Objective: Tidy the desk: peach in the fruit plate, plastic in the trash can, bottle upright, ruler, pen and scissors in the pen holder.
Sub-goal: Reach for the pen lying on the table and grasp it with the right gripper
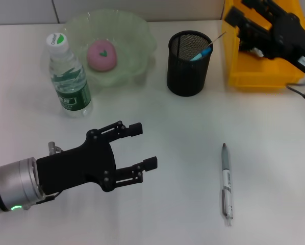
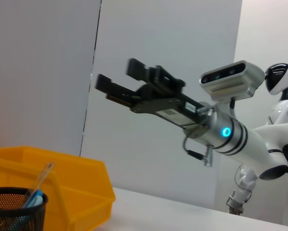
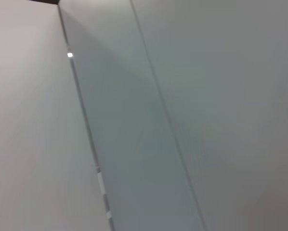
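A silver pen (image 1: 227, 182) lies on the white desk at the front right. The pink peach (image 1: 101, 55) sits in the green fruit plate (image 1: 137, 30) at the back. Beside the plate, the bottle (image 1: 68, 76) stands upright. A thin clear strip (image 1: 217, 38) and a blue-tipped item (image 1: 202, 53) lean in the black mesh pen holder (image 1: 188, 71); I cannot tell ruler from scissors. My left gripper (image 1: 144, 145) hovers open and empty at the front left, well left of the pen. Over the yellow trash can (image 1: 254, 79), my right gripper (image 1: 239, 10) is open, also seen as the right gripper (image 2: 117, 74).
Something white (image 1: 256, 51) shows inside the trash can under the right gripper. The pen holder (image 2: 14, 207) and the trash can (image 2: 72, 192) stand side by side at the back right. Bare desk lies between the left gripper and the pen.
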### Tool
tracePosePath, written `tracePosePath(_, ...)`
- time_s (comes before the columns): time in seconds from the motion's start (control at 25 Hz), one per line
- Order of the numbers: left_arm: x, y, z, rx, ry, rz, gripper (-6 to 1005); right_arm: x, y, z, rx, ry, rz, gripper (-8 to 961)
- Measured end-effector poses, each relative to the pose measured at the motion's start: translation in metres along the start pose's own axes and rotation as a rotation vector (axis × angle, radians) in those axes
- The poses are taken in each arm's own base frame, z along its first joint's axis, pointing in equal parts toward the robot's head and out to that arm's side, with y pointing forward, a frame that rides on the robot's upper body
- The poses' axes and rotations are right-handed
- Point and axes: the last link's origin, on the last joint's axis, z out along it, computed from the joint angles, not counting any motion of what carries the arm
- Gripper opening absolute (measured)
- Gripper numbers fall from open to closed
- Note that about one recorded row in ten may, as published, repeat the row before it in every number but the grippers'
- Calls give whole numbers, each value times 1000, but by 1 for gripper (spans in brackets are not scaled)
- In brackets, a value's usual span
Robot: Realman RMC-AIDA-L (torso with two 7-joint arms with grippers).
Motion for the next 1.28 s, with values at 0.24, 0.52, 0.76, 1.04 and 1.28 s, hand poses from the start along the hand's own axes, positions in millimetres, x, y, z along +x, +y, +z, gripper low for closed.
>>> tracePosePath(0.24,2,0,0,-21,-12,9,785,2,14,-33,-87,77,72,813)
tracePosePath(0.52,2,1,2,-46,-26,17,785,22,26,-49,-107,181,118,814)
tracePosePath(0.76,2,1,1,-52,-32,18,785,25,27,-63,-105,244,169,813)
tracePosePath(1.04,1,2,4,-68,-41,9,785,29,26,-69,-201,478,133,814)
tracePosePath(1.28,-2,5,6,-98,-74,-6,785,27,23,-72,-270,616,73,813)
